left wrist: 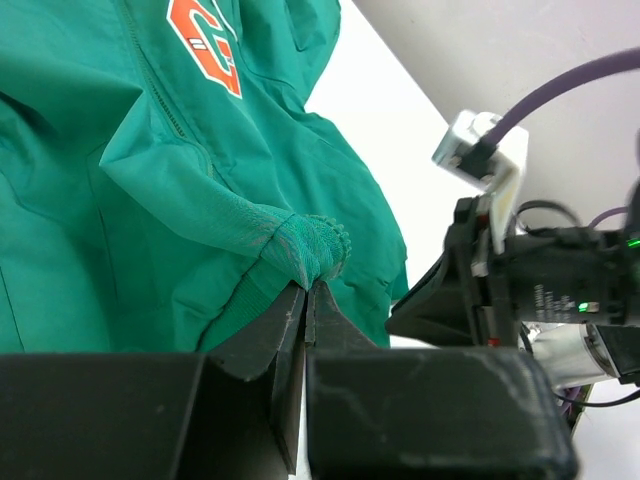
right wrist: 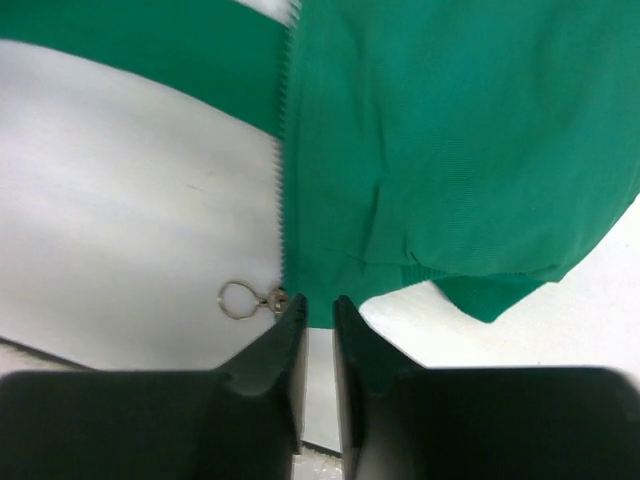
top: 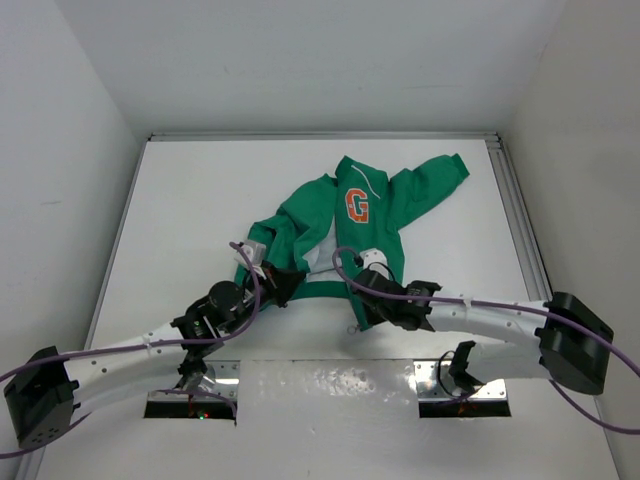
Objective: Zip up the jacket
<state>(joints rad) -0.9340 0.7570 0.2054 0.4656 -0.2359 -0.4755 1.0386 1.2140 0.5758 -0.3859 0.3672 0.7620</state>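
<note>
Surface: white table (top: 190, 200) is sitting between plain white walls, with both arms reaching in from its near edge.
Jacket (top: 390, 215): bright green, is lying near the table's middle, hem toward the arms, one sleeve stretching to the far right, front gaping over white lining.
Letter G (top: 357, 205): orange and white, is facing up on the chest.
Left gripper (left wrist: 307, 290): jaws are pressing together on a bunched knob of ribbed green hem.
Right gripper (right wrist: 315, 305): is sitting at the bottom corner of a front panel; jaws are standing narrowly apart with the hem edge right at their tips, and I cannot tell if they are pinching it.
Zipper teeth (right wrist: 282, 180): are running up that panel's edge.
Ring pull (right wrist: 240, 298): metal, is lying just beside the right gripper's fingertips.
</note>
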